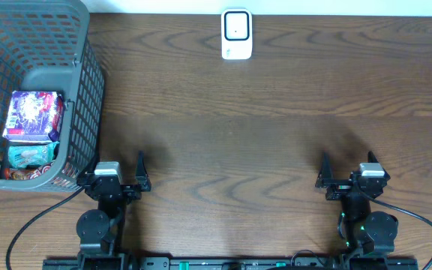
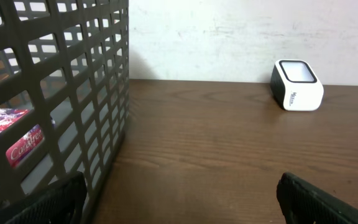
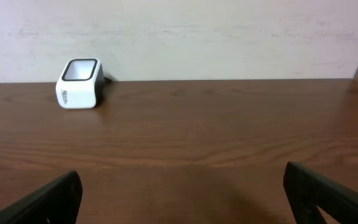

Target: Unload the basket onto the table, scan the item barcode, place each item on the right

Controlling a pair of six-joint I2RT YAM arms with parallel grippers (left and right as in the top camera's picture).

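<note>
Overhead: snack pack in basket lies fwd-left of my left gripper, the nearer; it & right gripper gape wide, empty.

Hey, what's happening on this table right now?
Nothing is being handled yet. Both arms sit at the near edge, the left gripper and right gripper open and empty. The packaged items, a purple packet on top, lie in the grey basket beside the left arm. The white barcode scanner stands at the table's far edge.
</note>
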